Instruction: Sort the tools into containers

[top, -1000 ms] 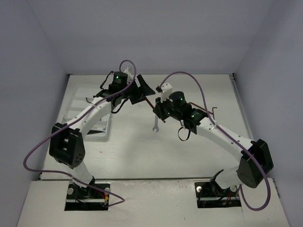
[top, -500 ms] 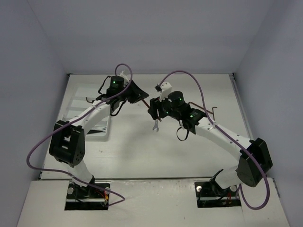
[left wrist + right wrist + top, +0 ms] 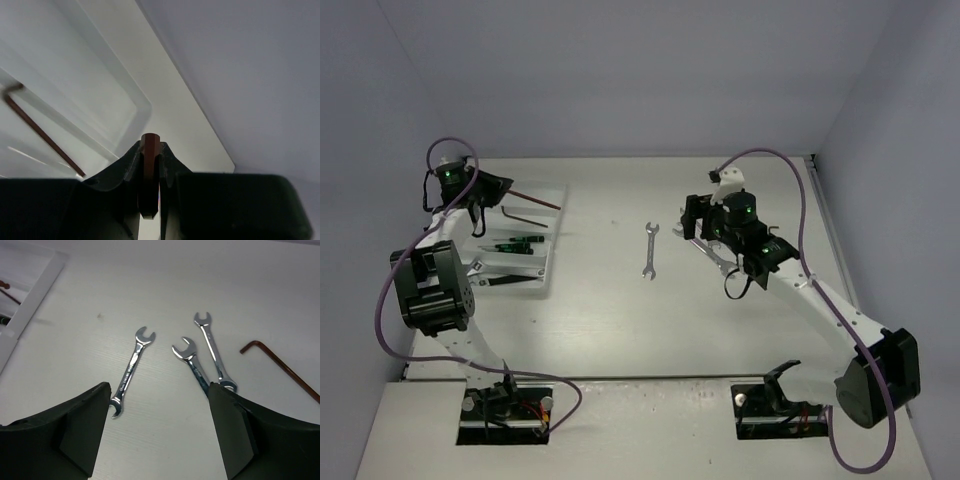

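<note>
My left gripper (image 3: 490,190) hangs over the far end of the white tray (image 3: 552,262), shut on a red-brown hex key (image 3: 535,200) that sticks out to the right. The left wrist view shows that key's end (image 3: 149,150) pinched between the jaws of the left gripper (image 3: 150,146). A second hex key (image 3: 40,131) lies in a tray slot below. My right gripper (image 3: 692,220) is open above the table, nothing between its fingers. Three silver wrenches lie ahead of it: one to the left (image 3: 131,371), two close together (image 3: 192,360) (image 3: 214,350).
Green-black screwdrivers (image 3: 515,243) and a black-handled tool (image 3: 505,281) lie in tray slots. A lone wrench (image 3: 650,250) rests mid-table. Another hex key (image 3: 280,362) lies right of the wrenches. The tray corner (image 3: 35,295) shows at far left in the right wrist view.
At mid-table the left gripper shut on the hex key and the right gripper let go and opened. The left arm then swung left over the tray; the right drew back rightward.
</note>
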You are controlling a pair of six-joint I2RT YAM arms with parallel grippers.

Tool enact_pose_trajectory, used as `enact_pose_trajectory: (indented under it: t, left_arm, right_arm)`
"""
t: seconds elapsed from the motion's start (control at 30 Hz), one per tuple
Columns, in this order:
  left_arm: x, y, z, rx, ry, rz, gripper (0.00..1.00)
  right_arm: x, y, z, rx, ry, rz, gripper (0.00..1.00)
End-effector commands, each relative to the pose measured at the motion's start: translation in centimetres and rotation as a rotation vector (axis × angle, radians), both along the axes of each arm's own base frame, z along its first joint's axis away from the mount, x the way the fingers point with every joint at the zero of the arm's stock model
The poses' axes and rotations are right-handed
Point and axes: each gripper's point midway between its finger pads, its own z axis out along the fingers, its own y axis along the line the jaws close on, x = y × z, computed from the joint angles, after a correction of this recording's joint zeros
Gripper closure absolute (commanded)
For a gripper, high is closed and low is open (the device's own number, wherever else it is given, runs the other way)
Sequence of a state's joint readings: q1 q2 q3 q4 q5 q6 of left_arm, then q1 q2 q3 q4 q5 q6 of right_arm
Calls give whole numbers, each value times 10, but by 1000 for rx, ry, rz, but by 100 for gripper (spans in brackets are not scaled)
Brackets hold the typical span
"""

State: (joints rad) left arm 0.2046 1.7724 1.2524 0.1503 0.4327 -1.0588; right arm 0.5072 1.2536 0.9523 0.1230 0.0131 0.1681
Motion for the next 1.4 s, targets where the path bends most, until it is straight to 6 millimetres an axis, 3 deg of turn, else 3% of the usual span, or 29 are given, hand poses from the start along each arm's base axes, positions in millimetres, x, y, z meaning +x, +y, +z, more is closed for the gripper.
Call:
enact_pose_trajectory:
  t: [0.0, 0.13, 0.3, 0.37, 0.4, 0.47, 0.7, 0.9, 1.0, 1.13, 1.23, 1.37]
  left_arm:
    - [30, 28, 27, 44, -127, 47, 100]
    - [41, 53, -3, 34, -77, 83, 98]
    - [43, 62, -14, 28, -56, 105, 72]
    - [39, 68, -20, 42, -38, 132, 55]
    - [38, 68, -19, 42, -40, 133, 54]
    - [31, 73, -21, 27, -19, 148, 40]
    - [-8, 77, -23, 116, 182, 138, 32]
    - [-41, 81, -12, 210, 286, 128, 32]
    - [-47, 78, 1, 236, 270, 111, 32]
    - [-54, 46, 24, 274, 214, -4, 32]
    - [-65, -6, 39, 366, 184, -166, 32]
    - [-89, -63, 44, 443, 167, -362, 32]
  right_arm:
    - [2, -31, 21, 34, -67, -106, 24]
    - [1, -42, 14, 11, -56, -133, 23]
    - [4, -47, 9, -5, -41, -144, 23]
    - [7, -48, 6, -16, -34, -148, 23]
    - [8, -50, 6, -15, -35, -151, 23]
    - [11, -51, 4, -25, -29, -152, 23]
    - [32, -69, -8, -60, 5, -241, 23]
    - [64, -96, -26, -71, 63, -348, 23]
    - [80, -109, -30, -72, 78, -389, 24]
    - [110, -126, -50, -106, 126, -413, 26]
    - [130, -139, -72, -185, 169, -370, 29]
    - [147, -149, -93, -257, 221, -218, 34]
